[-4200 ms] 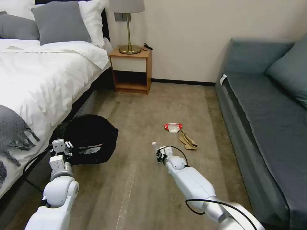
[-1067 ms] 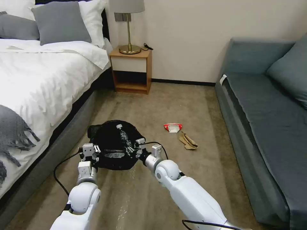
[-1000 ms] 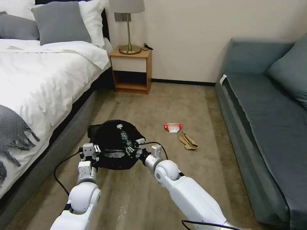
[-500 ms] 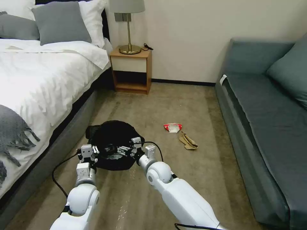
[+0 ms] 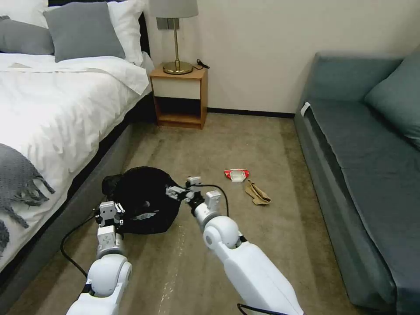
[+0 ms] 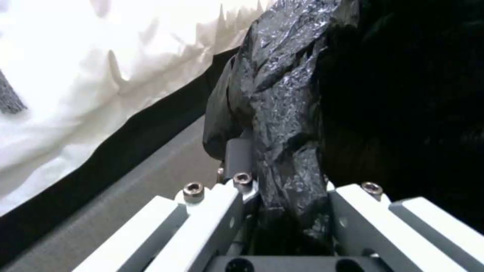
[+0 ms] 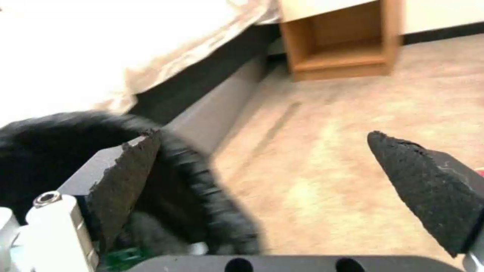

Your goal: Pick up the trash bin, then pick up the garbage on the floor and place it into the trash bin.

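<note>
Carpet (image 5: 245,144) holds 2 litter pcs (image 5: 236,174); left gripper (image 5: 108,213) clamps 1 trash bin (image 5: 142,199), right gripper (image 5: 181,189) spread, empty.

A tan carpeted floor (image 5: 245,144) runs up the middle of the frame, with faint darker streaks along it. Just right of centre a red-and-white crumpled packet (image 5: 236,174) lies on it, and a tan crumpled scrap (image 5: 257,193) lies just beside that, lower right. At lower left a black-bagged trash bin (image 5: 140,200) sits low against the floor; whether it rests on the carpet cannot be told. A wooden nightstand (image 5: 179,97) stands on the floor at upper centre. A bed (image 5: 65,109) borders the left edge, a grey-blue sofa (image 5: 367,175) the right.
</note>
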Controlling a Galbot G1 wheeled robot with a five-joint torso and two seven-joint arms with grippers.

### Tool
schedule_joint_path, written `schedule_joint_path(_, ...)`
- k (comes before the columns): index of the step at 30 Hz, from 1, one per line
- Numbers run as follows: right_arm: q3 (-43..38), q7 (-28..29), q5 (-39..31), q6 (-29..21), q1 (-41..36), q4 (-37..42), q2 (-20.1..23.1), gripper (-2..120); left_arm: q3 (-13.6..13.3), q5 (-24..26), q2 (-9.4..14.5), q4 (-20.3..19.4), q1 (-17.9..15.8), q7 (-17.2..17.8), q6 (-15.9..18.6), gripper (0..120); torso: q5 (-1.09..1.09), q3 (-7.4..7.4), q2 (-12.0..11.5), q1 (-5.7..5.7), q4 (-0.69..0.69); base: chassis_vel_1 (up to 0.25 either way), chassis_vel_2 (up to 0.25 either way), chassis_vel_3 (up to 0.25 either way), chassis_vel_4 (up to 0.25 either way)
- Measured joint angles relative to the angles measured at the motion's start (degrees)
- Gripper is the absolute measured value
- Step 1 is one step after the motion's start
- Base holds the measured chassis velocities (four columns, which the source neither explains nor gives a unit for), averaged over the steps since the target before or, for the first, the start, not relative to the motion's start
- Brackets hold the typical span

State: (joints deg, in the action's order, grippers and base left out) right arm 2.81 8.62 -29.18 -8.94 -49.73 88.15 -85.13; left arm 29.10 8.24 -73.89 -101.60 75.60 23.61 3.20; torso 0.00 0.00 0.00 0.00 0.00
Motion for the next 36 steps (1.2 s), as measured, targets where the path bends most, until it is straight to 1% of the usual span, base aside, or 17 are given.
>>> schedule_joint_path(2,-2.1,0.79,-0.06,-0.04,-0.63,0.52,1.32,100,-0.25,0.06,0.15,0.53,-0.48,-0.13,-0.06,3,0.0,0.0,0.0,0.0,0.0,0.0,0.0,0.0,0.0)
schedule_joint_path(6,-4.0,1.13,-0.08,-0.06,-1.33,0.87,2.44,100,-0.46,0.08,0.3,0.85,-0.91,-0.2,-0.07,3,0.01,0.0,0.0,0.0,0.0,0.0,0.0,0.0,0.0)
schedule_joint_path(9,-7.6,1.38,0.14,0.29,-3.04,1.51,3.8,100,-0.65,0.09,0.44,0.94,-1.44,-0.41,-0.07,3,0.01,0.0,0.0,0.0,0.0,0.0,0.0,0.0,0.0)
schedule_joint_path(10,-7.6,1.38,0.14,0.29,-3.04,1.51,3.8,100,-0.65,0.09,0.44,0.94,-1.44,-0.41,-0.07,3,0.01,0.0,0.0,0.0,0.0,0.0,0.0,0.0,0.0)
schedule_joint_path(14,-12.85,1.4,0.87,2.43,-5.84,1.33,6.43,100,-0.75,0.28,0.72,0.95,-1.39,-0.68,-0.21,3,0.02,0.0,0.0,0.0,-0.01,0.0,0.0,0.0,0.0)
schedule_joint_path(16,-13.61,1.4,0.94,2.64,-6.24,1.23,6.85,100,-0.75,0.3,0.75,0.94,-1.29,-0.72,-0.3,3,0.02,0.0,0.0,0.0,-0.01,0.0,0.0,0.0,0.0)
schedule_joint_path(18,-16.01,1.76,1.14,2.98,-7.63,1.09,8.18,100,-0.74,0.35,0.85,0.94,-0.92,-0.86,-0.61,3,0.01,0.0,0.0,0.0,0.0,0.0,0.0,0.0,0.0)
schedule_joint_path(25,-19.18,1.59,2.18,2.9,-9.57,-0.03,9.83,100,-0.63,0.35,1.02,0.96,-0.16,-1.08,-1.33,3,0.01,0.0,0.0,0.0,0.0,0.0,0.0,0.0,0.0)
schedule_joint_path(28,-20.05,1.34,2.88,3.12,-9.95,-0.89,9.93,100,-0.57,0.35,0.93,0.94,0.11,-1.09,-1.49,3,0.01,0.0,0.0,0.0,0.0,0.0,0.0,0.0,0.0)
schedule_joint_path(31,-21.89,0.89,4.53,3.74,-10.57,-3.42,10.03,100,-0.35,0.53,0.83,0.7,0.7,-1.28,-1.77,3,0.0,0.0,0.0,0.0,0.0,0.0,0.0,0.0,0.0)
schedule_joint_path(36,-22.55,0.86,5.24,4.62,-10.6,-5.32,10.05,100,-0.23,0.77,0.74,0.48,0.9,-1.3,-1.78,3,0.0,0.0,0.0,0.0,0.0,0.0,0.0,0.0,0.0)
